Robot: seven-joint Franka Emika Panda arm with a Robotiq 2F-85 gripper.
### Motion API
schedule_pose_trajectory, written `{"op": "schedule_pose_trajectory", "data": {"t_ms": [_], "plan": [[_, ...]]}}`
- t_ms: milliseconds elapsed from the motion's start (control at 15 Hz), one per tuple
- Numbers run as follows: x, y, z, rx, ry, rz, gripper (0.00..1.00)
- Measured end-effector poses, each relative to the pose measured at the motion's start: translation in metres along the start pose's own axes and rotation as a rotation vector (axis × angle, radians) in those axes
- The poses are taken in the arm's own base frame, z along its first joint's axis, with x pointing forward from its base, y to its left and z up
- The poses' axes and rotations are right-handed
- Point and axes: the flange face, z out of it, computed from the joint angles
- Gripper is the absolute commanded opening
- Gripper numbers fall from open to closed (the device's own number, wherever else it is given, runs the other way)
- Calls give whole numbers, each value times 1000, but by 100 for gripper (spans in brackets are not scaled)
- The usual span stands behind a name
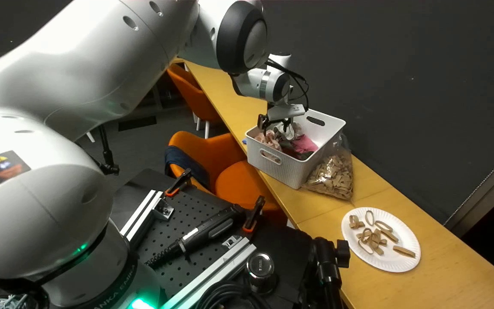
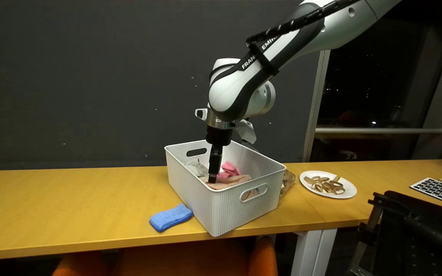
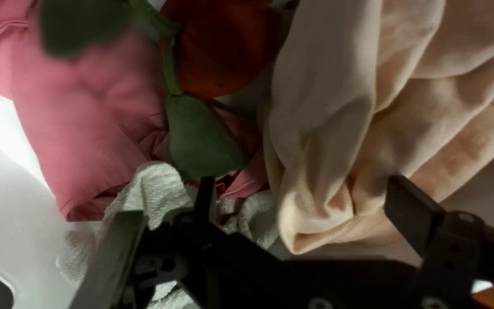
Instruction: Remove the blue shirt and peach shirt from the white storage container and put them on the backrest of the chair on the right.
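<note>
At the white container (image 2: 190,191), pincer (image 1: 275,126) spread wide, peach cloth (image 3: 324,128) showing between fingers (image 3: 413,214); contact unclear

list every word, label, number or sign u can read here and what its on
"ANKA EMIKA": on the base, its start out of sight.
"FRAN": on the arm, below a strap.
"EMI": on the arm, above that strap, the next letter unclear.
Yellow warning triangle: on the arm's sticker, no words readable.
Too small to read: the print on the metal cap, any on the keyboard.
The wrist view shows no text.
</note>
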Motion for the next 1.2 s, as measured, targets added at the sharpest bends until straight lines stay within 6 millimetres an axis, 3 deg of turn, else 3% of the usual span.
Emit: {"op": "schedule_pose_trajectory", "data": {"t_ms": [67,133,733,800,1200], "plan": [[-1,-3,4,8,-13,3,75],[-2,-5,8,13,-23,5,74],[-12,-3,20,13,-47,13,5],[-11,-2,20,12,-47,18,0],[-1,6,2,-14,-19,82,1]]}}
